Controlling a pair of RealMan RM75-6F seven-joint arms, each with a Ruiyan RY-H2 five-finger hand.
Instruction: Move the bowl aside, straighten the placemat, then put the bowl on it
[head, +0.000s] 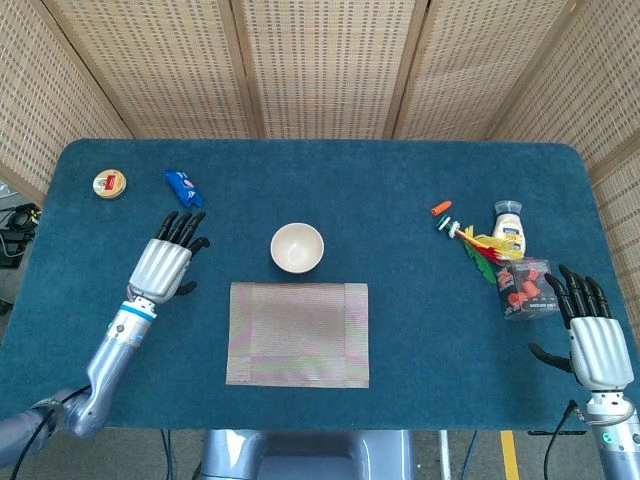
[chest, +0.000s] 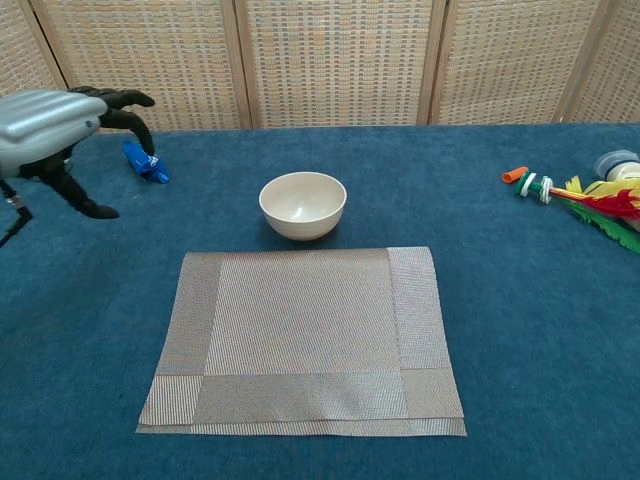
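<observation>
The left hand (head: 165, 262) has its fingers spread a little and holds nothing, and the small round cream bowl (head: 297, 247) sits to its right, just behind the grey woven placemat (head: 298, 333). The right hand (head: 595, 340), also spread and holding nothing, is much farther away, so the left hand is the nearer one to the bowl.

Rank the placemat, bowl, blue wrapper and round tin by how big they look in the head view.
1. Placemat, by far the largest.
2. Bowl.
3. Blue wrapper and round tin look about alike; I would not rank them. All lie on the same table, so distance to the camera skews little.
</observation>
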